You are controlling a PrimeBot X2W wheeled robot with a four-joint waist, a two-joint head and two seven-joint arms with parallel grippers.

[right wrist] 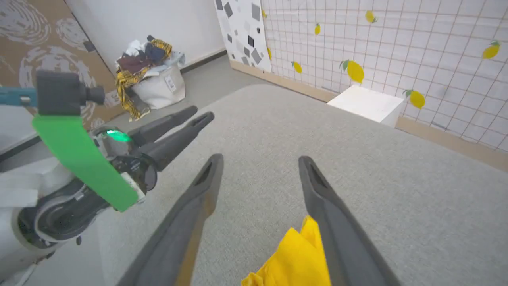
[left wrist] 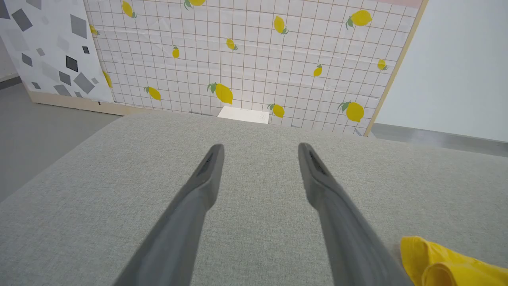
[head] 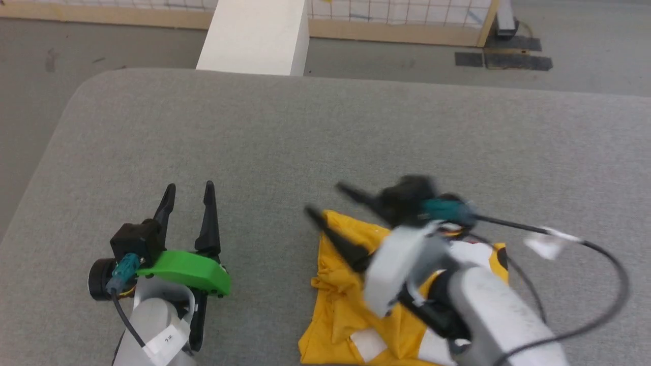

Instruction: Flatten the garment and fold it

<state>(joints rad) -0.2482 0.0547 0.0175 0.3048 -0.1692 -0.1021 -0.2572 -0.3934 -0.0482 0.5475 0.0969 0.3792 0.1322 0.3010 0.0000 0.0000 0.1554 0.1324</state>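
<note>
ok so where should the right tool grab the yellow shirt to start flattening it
Probably the far left corner of the garment, the bunched peak just under the open right tool. Come down from above: the folds there stand up off the grey cushion, so it can straddle them.

No legible text anywhere.
- White tape label [head: 164, 344] on the left forearm [head: 152, 315]: faint dark marks, too small to make out.
- White tag [head: 548, 244] off the right arm [head: 488, 305]: blurred.
- Label [right wrist: 170, 83] on the white laundry bag [right wrist: 156, 93]: too small.
- Yellow T-shirt [head: 338, 284] print: mostly behind the arm, can't tell any lettering.
</note>
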